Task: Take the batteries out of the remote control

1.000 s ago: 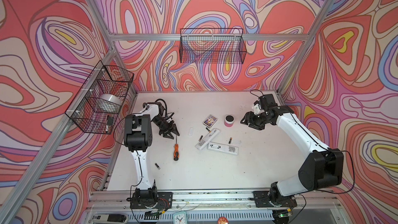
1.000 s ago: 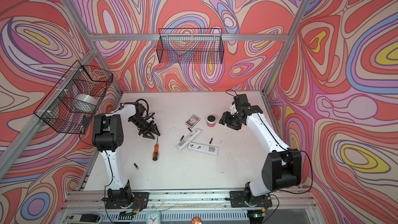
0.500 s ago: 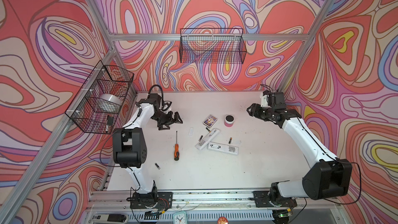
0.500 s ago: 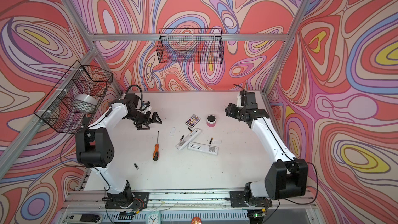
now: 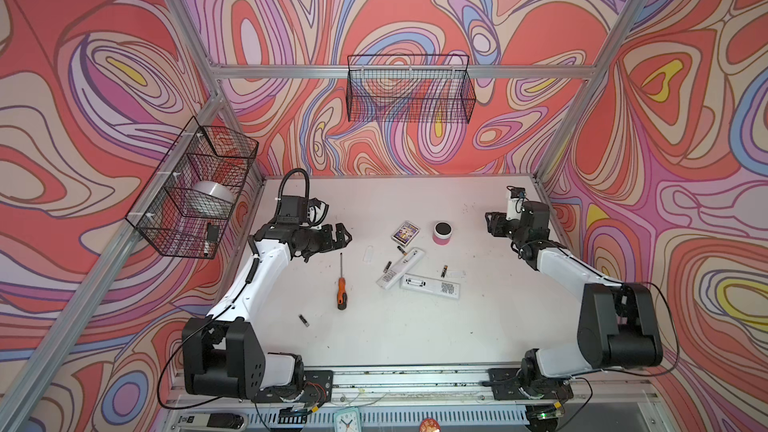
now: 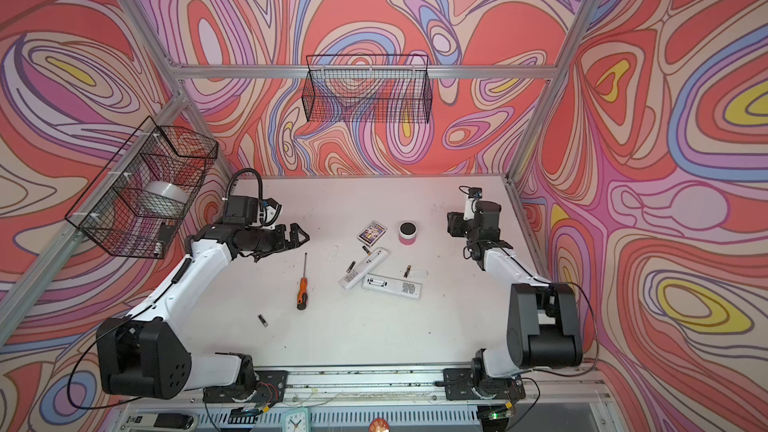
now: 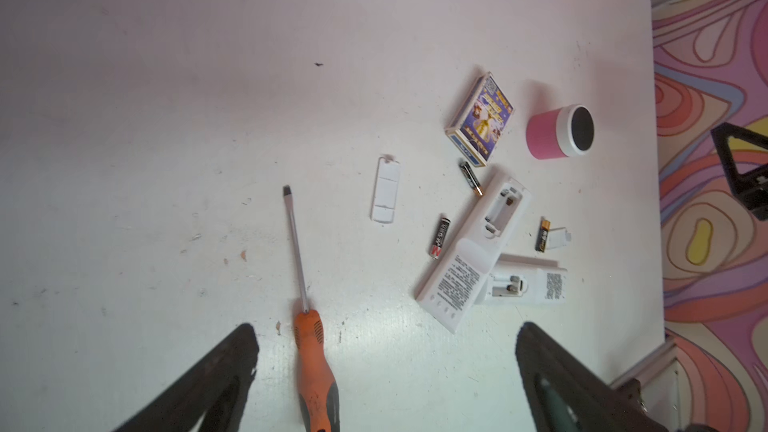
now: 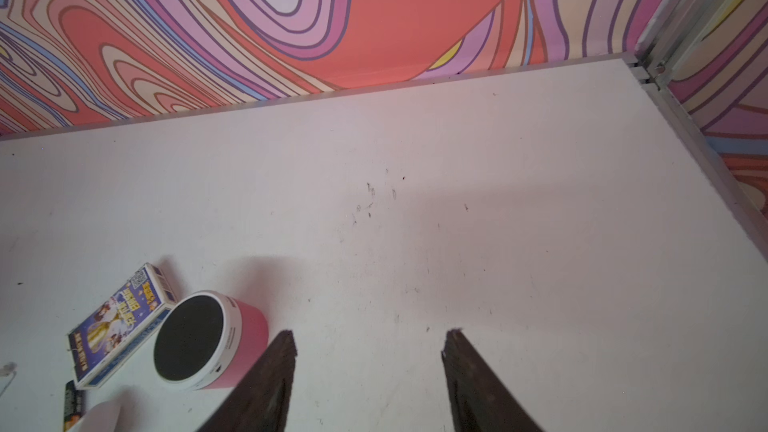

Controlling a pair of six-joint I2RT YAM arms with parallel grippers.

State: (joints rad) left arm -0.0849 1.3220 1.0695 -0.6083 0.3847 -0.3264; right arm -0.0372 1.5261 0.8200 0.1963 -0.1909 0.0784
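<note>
screwdriver [image 5: 340, 288] flat on table [image 5: 415, 334] | card box [image 5: 405, 231] beside pink speaker [image 5: 443, 233]

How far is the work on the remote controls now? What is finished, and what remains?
Done, it seems: both remotes lie with covers off and compartments that look empty; four batteries lie loose on the table. In hand: nothing; left gripper and right gripper are open and empty. Left: apparently nothing.

We read only a red letter M on one battery [image 7: 439, 238]; its white print is too small. The card box [image 7: 482, 118] carries a QR code and yellow characters we cannot decipher. Black print blocks on the long remote [image 7: 473, 255] and the second remote [image 7: 536, 284] are illegible to us.
</note>
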